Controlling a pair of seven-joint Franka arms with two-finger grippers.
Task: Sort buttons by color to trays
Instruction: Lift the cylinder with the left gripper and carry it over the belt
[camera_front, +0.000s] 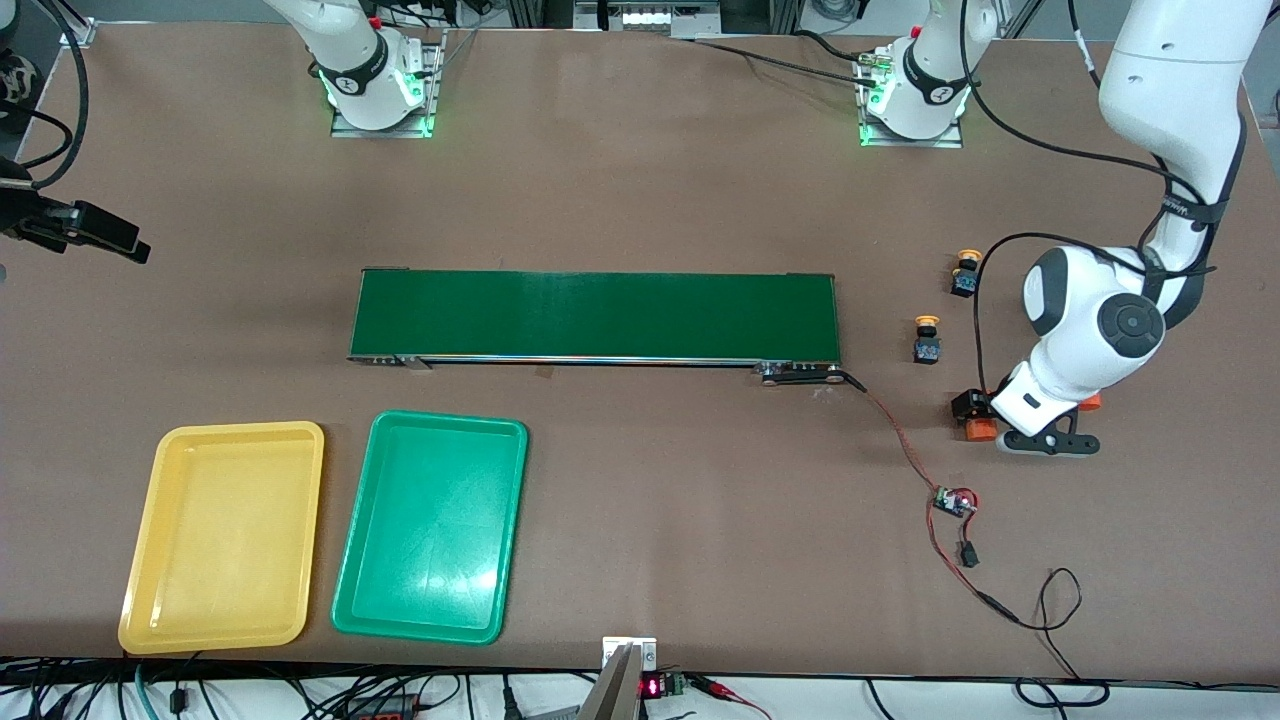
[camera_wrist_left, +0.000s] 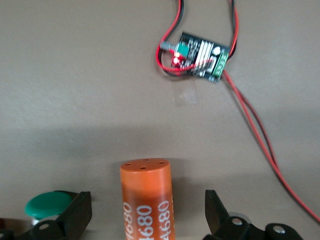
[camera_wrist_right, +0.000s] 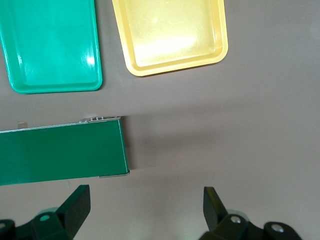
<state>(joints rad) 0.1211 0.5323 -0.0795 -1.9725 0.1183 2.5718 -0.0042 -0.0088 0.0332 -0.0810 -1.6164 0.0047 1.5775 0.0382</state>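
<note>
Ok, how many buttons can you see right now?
3. Two yellow-capped buttons stand at the left arm's end of the conveyor belt; a green-capped button sits by the left gripper. More may be hidden.

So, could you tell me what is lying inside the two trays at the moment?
Nothing shows in either: the yellow tray and the green tray are bare inside. Two yellow-capped buttons sit by the conveyor belt.

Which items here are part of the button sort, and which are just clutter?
Job:
- two yellow-capped buttons
- green-capped button
- yellow tray
- green tray
- left tool, open
- right tool, open

Lying about:
- conveyor belt
- orange 4680 cylinder
- wired circuit board
</note>
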